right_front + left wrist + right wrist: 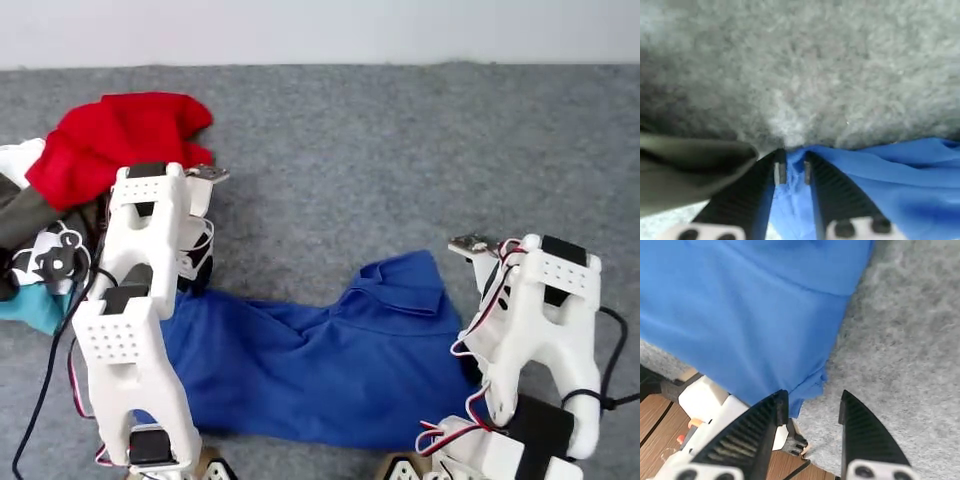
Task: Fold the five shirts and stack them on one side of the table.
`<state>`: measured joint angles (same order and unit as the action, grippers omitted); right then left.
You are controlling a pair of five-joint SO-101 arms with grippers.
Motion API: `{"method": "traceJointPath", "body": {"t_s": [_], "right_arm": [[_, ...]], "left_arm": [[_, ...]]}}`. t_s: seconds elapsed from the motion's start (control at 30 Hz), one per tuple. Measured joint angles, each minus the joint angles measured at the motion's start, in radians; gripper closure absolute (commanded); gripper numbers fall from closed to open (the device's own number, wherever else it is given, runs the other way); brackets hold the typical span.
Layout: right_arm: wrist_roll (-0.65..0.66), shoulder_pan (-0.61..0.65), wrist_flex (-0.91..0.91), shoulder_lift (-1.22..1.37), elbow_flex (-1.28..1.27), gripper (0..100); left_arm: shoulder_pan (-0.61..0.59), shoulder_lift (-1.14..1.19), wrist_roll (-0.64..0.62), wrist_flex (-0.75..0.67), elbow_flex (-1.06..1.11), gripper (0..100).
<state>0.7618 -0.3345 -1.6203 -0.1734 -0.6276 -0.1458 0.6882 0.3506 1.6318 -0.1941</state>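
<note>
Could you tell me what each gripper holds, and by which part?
The left gripper pinches an edge of the blue shirt; the right gripper holds nothing.

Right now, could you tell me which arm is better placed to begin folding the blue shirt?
Probably left: the left claw grips the blue shirt at its edge, ready to lift it; the right claw hangs open by the hem, holding nothing.

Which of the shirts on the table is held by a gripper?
The blue shirt, spread out on its own: the left gripper is shut on its edge. The red shirt lies bunched on the heap of other clothes.
</note>
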Motion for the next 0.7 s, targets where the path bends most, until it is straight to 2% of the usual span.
{"method": "traceJointPath", "body": {"t_s": [0.5, 0.7], "right_arm": [[-0.003, 0.000, 0.000, 0.000, -0.003, 82.6], [-0.003, 0.000, 0.000, 0.000, -0.003, 82.6]], "left_arm": [[-0.005, -0.043, 0.002, 0.086, 0.005, 99], [-0.034, -0.209, 0.002, 0.092, 0.054, 99]]}}
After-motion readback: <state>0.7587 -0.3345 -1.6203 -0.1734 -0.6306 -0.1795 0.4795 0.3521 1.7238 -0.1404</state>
